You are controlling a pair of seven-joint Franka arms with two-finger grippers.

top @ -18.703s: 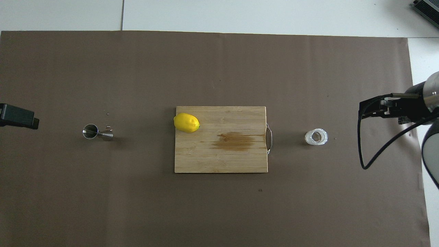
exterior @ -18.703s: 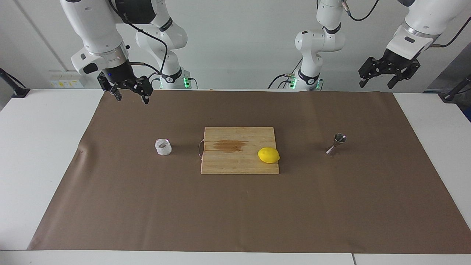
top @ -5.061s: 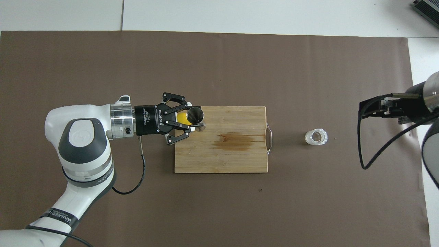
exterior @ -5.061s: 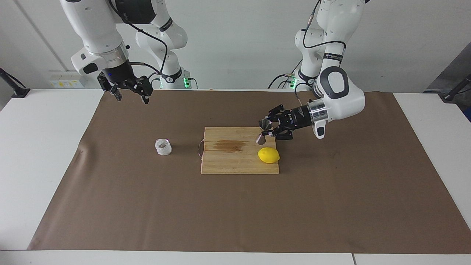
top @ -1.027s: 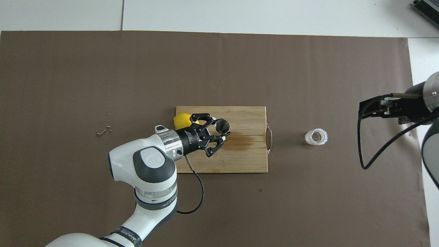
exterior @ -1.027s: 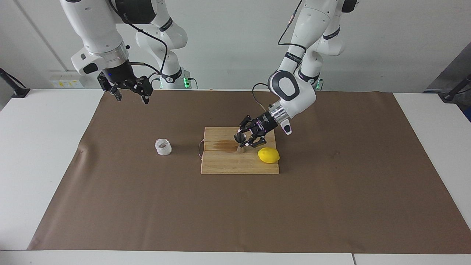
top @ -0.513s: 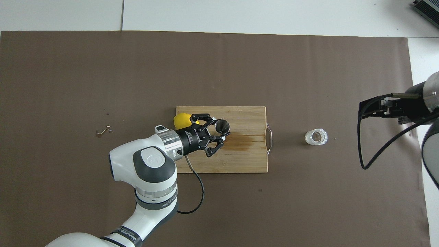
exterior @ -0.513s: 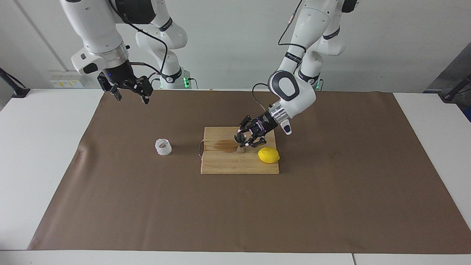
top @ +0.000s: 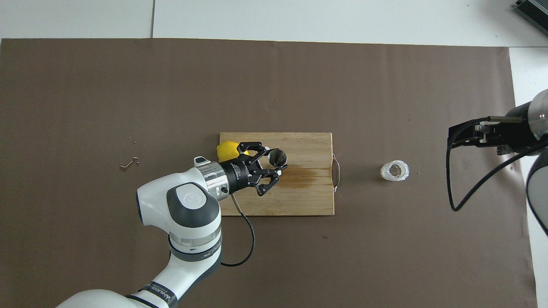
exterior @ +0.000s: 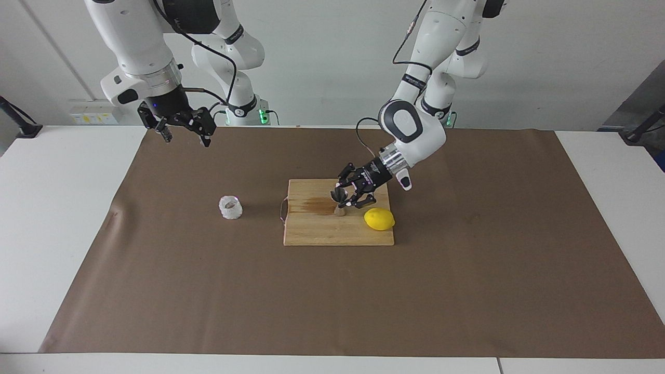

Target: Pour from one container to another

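The left claw (exterior: 340,200) pinches the shiny steel hourglass jigger (exterior: 338,202) on the wooden board (exterior: 311,231). The crinkly whitish cup (exterior: 230,207) sits well apart. The right claw (exterior: 183,136) waits, wide.

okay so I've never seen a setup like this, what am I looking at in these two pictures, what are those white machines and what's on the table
These are two white robot arms at a table covered with brown paper. One picture looks at them from across the table; the other looks down from above their end. On the paper lies a wooden board with a lemon on it. The left gripper is shut on a small steel jigger, which stands upright on the board. A crinkled whitish cup sits on the paper toward the right arm's end. The right gripper waits open above the paper's edge.
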